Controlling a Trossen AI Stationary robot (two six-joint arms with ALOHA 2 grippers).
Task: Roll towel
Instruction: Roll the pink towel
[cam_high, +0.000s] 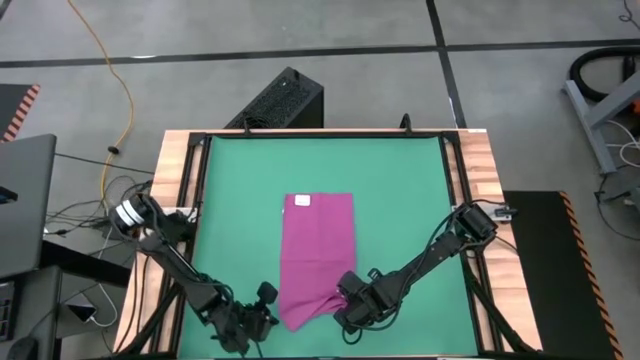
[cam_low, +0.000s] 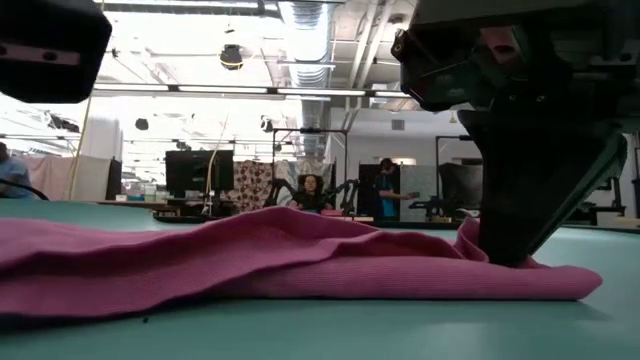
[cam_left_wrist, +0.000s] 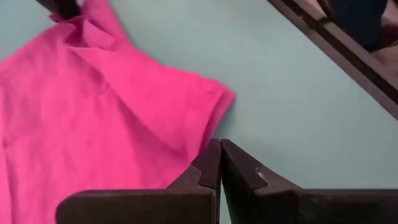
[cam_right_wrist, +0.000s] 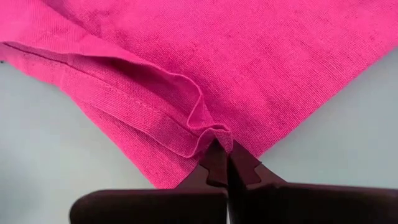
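While the towel (cam_high: 318, 255) was spread lengthwise on the green counter (cam_high: 400, 190), its near right corner was pinched and bunched by the right gripper (cam_high: 345, 293). The left gripper (cam_high: 268, 318) was held just beside the near left corner, fingers (cam_left_wrist: 208, 165) pressed together, empty.
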